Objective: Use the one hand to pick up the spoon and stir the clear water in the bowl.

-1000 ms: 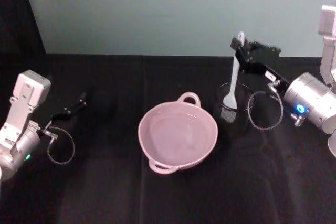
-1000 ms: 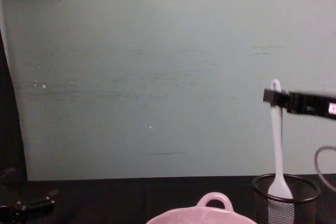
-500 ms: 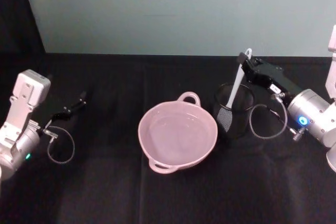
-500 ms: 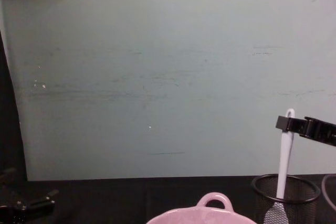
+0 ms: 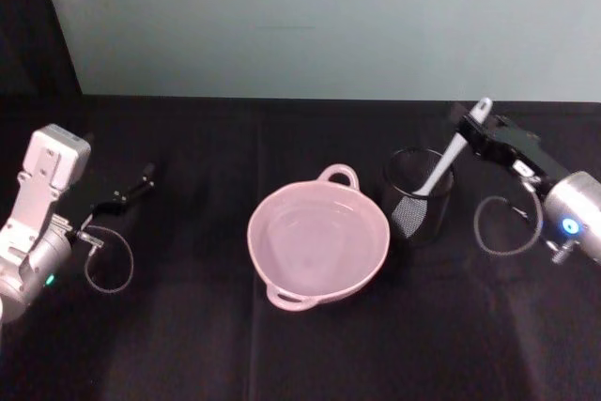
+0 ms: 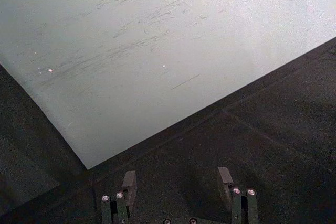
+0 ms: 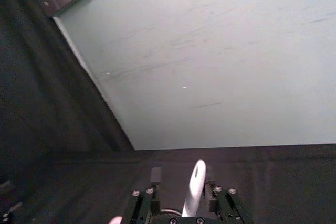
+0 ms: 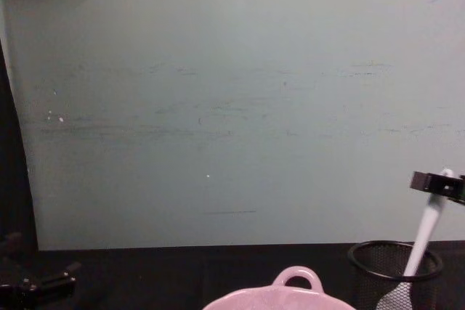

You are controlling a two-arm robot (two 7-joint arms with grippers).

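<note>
R gripper (image 5: 477, 126) sits at the worktop's (image 5: 282, 354) right side, above and just right of the mesh cup (image 5: 418, 196). Its jaws are opening around the upper handle of the spoon (image 5: 441, 168); the handle end w/ hole pokes out past the fingers (image 7: 156, 174) in the right wrist view. Spoon is tilted, top leaning to the right, head down inside the cup (head looks to rest near the cup's base, but the mesh makes this hard to confirm). In the chest view the handle crosses the cup rim at an angle.

Bowl (image 5: 317, 243) stands at mid-worktop, just left of the cup, w/ clear water inside; one loop handle faces the wall (image 5: 310, 16), one faces the robot.

L gripper (image 5: 131, 190) is parked at the far left of the worktop, well apart from the bowl, jaws spread apart and holding nothing.
</note>
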